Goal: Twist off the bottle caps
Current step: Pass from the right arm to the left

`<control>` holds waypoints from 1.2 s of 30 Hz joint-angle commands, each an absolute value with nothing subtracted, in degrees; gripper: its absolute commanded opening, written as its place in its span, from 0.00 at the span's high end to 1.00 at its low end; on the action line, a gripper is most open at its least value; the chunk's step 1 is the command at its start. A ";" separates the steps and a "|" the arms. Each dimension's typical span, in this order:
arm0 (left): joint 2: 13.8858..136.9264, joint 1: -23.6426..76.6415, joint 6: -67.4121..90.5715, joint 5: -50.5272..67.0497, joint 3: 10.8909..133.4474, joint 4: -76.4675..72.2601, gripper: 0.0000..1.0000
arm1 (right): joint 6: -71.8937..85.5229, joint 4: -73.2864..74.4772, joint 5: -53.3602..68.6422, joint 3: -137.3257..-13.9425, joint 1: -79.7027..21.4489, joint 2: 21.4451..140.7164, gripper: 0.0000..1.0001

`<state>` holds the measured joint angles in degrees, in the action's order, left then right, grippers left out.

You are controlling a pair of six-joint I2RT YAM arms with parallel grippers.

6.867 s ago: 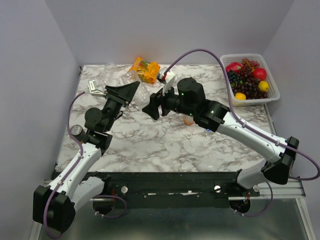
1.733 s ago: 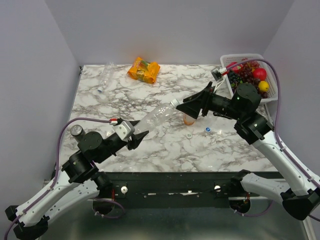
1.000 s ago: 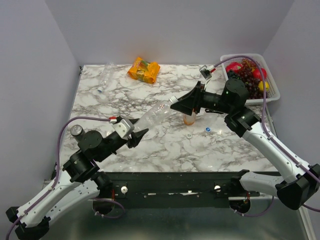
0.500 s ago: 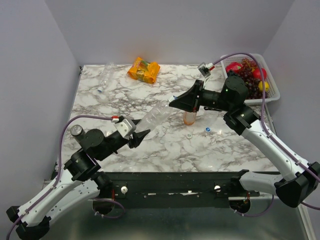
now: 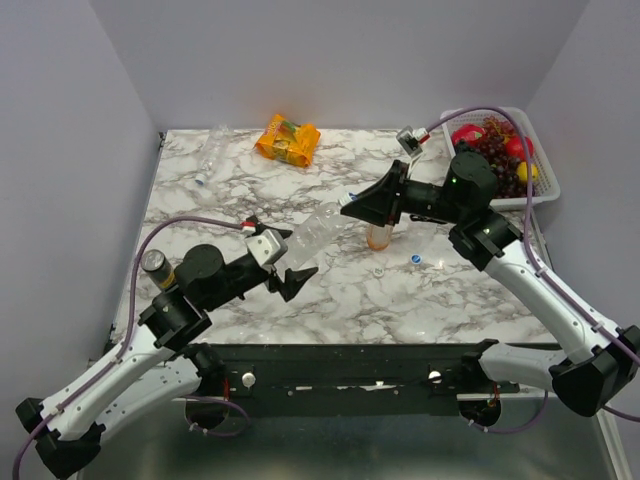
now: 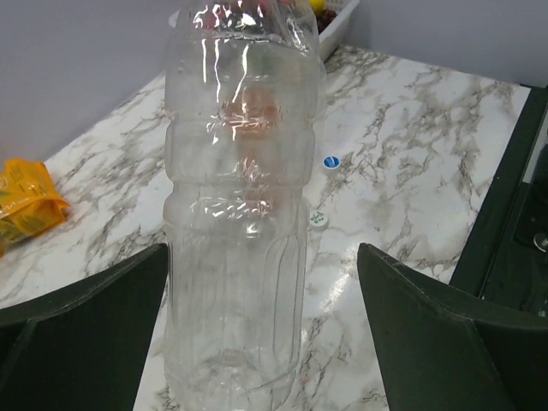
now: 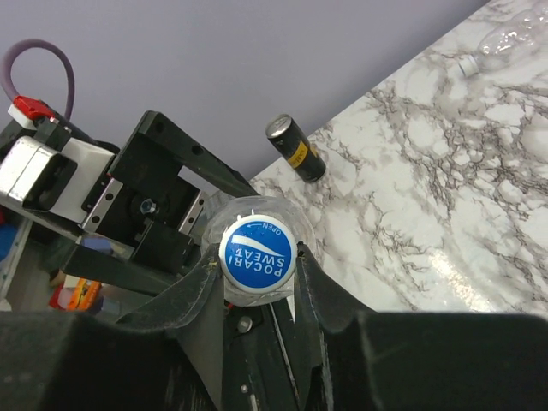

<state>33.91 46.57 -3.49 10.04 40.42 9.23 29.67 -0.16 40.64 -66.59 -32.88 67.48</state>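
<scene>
Your left pincer [image 6: 265, 287] stands wide: its two dark fingers [image 6: 86, 304] flank the lower body of a clear bottle [image 6: 240, 214] with a gap on each side, so nothing there grips it. From above, the same left pincer [image 5: 295, 262] sits at the bottle's base end, and the clear bottle [image 5: 315, 232] slants up and to the right above the tabletop [image 5: 300, 190] toward your other arm.

Your right pincer [image 7: 257, 257] is closed narrow on the blue cap [image 7: 257, 251], one finger pressed against each side of it; the cap is seated on the neck of that clear bottle. In the overhead view the right pincer [image 5: 352, 205] meets the bottle's upper end.

Just beyond it an orange bottle [image 5: 378, 238] stands upright on the marble. Near its foot lie a loose white cap [image 5: 378, 270] and a loose blue cap [image 5: 415, 259], close to each other but apart.

A second clear bottle [image 5: 210, 155] lies on its side at the far left corner. An orange snack packet [image 5: 288, 138] rests near the back edge, and a white basket [image 5: 545, 185] of fruit sits at the far right.
</scene>
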 commanded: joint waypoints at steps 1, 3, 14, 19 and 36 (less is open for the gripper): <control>38.75 46.58 -0.27 16.17 45.61 7.65 0.01 | 27.07 1.67 40.96 -65.57 -32.78 64.69 0.99; 41.55 46.58 -0.18 17.13 46.58 7.47 0.01 | 26.81 1.93 41.22 -64.78 -32.78 63.73 0.99; 50.97 46.58 -0.26 20.39 52.73 8.09 0.33 | 23.91 5.18 42.97 -63.63 -32.78 61.35 0.99; 52.29 46.58 -0.26 23.03 50.98 6.59 0.54 | 22.94 6.94 40.70 -62.67 -32.78 60.91 0.96; 46.59 46.76 1.76 11.26 43.68 2.37 0.59 | 34.09 -2.26 20.48 -56.34 -33.13 55.54 0.32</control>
